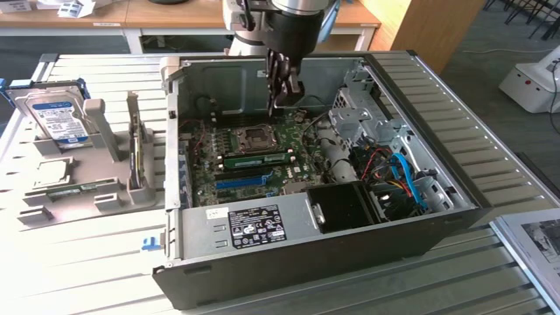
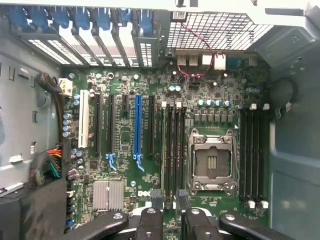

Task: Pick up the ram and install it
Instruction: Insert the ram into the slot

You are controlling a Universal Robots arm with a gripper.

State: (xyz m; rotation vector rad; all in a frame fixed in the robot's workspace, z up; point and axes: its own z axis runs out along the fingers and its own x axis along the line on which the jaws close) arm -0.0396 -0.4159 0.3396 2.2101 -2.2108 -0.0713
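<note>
Presently: black two-fingered metal gripper (image 1: 282, 100), poised inside the open black-and-grey steel computer case (image 1: 289, 259), above the far part of the green motherboard (image 2: 150, 90). Its fingertips (image 2: 155, 199) stand partly apart. Bare board and dark slots show through the gap, and nothing is clamped between them. Task item: the ram (image 1: 256, 159), a long thin green circuit-board stick with a row of small black chips, standing on its long edge in a memory slot and, by the look of it, seated. Bearing, exterior view: the ram lies at about 7 o'clock from the gripper, lower down and apart from it, with no contact. Long axis: roughly 9 to 3 o'clock. The sole arm serves it. Neighbours: square silver-framed processor socket (image 1: 256, 136) just beside the ram at 12 o'clock; long blue plastic slot (image 1: 240, 182) near it at 6 o'clock, parallel. Further out: grey plastic holder (image 1: 105, 197), outside the case at 9 o'clock, well apart, carrying a thin greenish strip (image 1: 70, 191) too small to identify.
</note>
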